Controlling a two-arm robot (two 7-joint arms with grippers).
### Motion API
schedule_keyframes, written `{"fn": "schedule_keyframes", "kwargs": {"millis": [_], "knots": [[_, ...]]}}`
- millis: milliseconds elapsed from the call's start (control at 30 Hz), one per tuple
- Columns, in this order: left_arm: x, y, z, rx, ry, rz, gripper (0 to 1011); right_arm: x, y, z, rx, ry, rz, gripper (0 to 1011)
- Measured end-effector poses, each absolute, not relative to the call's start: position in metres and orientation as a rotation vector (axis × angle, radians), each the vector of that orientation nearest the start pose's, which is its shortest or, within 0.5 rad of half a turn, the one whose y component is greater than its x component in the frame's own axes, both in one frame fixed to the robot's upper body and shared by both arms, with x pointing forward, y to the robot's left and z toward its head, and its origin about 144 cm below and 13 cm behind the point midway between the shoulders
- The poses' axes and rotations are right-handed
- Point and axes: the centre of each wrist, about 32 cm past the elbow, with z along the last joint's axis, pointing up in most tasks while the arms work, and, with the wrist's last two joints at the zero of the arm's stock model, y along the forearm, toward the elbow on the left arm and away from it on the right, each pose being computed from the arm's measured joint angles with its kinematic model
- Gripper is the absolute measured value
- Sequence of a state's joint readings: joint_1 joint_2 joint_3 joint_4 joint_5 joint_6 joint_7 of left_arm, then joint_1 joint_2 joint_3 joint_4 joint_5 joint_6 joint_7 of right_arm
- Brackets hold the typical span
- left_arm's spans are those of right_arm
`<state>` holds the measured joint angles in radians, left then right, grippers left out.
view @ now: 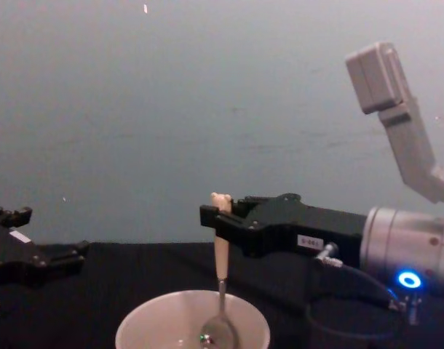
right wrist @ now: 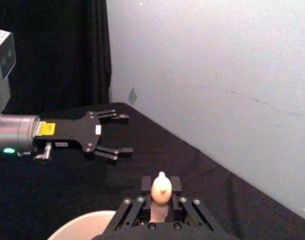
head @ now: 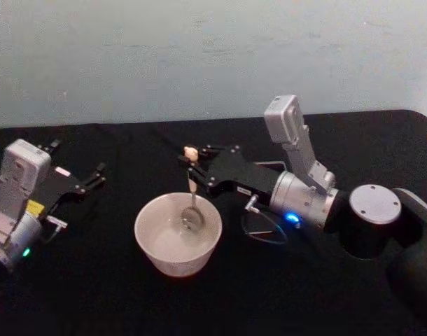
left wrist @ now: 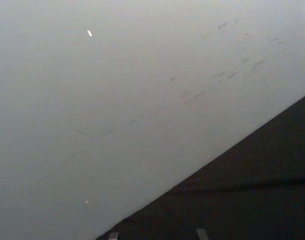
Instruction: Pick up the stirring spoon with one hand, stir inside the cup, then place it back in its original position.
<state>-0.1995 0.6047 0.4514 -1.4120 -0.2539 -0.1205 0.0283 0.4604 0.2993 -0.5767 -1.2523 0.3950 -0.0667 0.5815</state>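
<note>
Your right gripper (head: 192, 166) is pinching the spoon (head: 191, 190) by its beige handle, just under the bear head, and holds it upright. The spoon's metal bowl is down inside the cup (head: 173, 260); you can't tell whether it touches the bottom. The cup stands toward the front edge of the table (head: 87, 294), a little left of the middle. Your left gripper (right wrist: 124, 134) is near the table's left edge, fingers spread, well apart from the cup.

Readable text: none.
White tag (view: 310, 241), right pincer (view: 216, 220): dark print, too small to make out.
Yellow sticker (right wrist: 46, 129), left pincer (right wrist: 123, 134): markings illegible.
</note>
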Motion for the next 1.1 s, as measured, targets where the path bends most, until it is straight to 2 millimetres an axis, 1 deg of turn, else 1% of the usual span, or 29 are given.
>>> {"fn": "schedule_keyframes", "kwargs": {"millis": [200, 333, 533, 733, 1100], "knots": [[0.489, 0.31, 1.14, 0.304, -0.285, 1.248, 1002, 0.547, -0.193, 1.172, -0.07, -0.079, -0.55, 214], [0.489, 0.31, 1.14, 0.304, -0.285, 1.248, 1001, 0.536, -0.201, 1.17, -0.084, -0.072, -0.519, 215], [0.489, 0.31, 1.14, 0.305, -0.285, 1.248, 1001, 0.525, -0.206, 1.17, -0.087, -0.057, -0.483, 215], [0.489, 0.31, 1.14, 0.305, -0.285, 1.248, 1000, 0.518, -0.204, 1.17, -0.087, -0.051, -0.449, 215], [0.489, 0.31, 1.14, 0.304, -0.285, 1.248, 1002, 0.51, -0.194, 1.174, -0.063, -0.045, -0.396, 214]]}}
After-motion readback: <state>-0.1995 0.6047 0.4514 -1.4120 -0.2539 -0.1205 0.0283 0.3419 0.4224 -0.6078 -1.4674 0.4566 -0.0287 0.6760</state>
